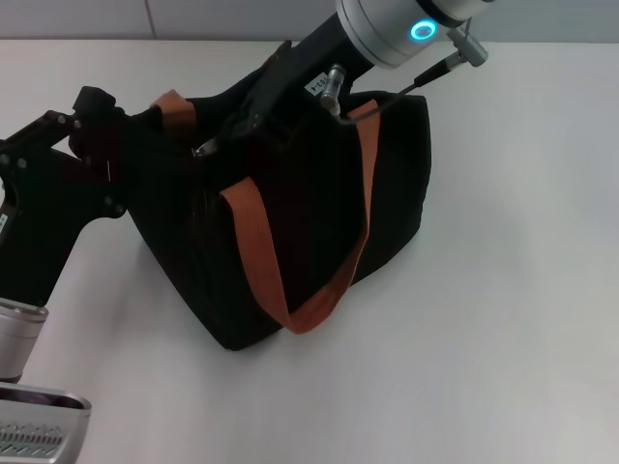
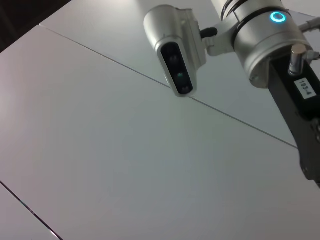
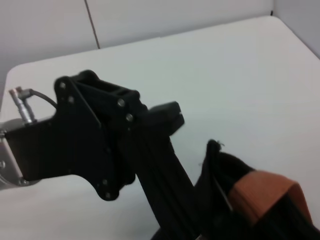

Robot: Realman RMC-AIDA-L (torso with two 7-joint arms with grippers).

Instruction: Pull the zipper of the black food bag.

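Boxy black food bag [image 1: 319, 222], orange straps; right tool [image 1: 215, 143] closing at silver zipper [image 1: 203, 149]; left tool's [image 1: 145, 126] grip unclear.

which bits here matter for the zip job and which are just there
For the job:
- bag
- zipper, silver tab on the bag's top
- right pincer, at the tab
- left pincer, at the bag's left end

Just there:
- white table
- orange straps

bag [image 1: 319, 203]: matt black cloth | straps [image 1: 256, 242]: orange webbing | table [image 1: 513, 319]: smooth white
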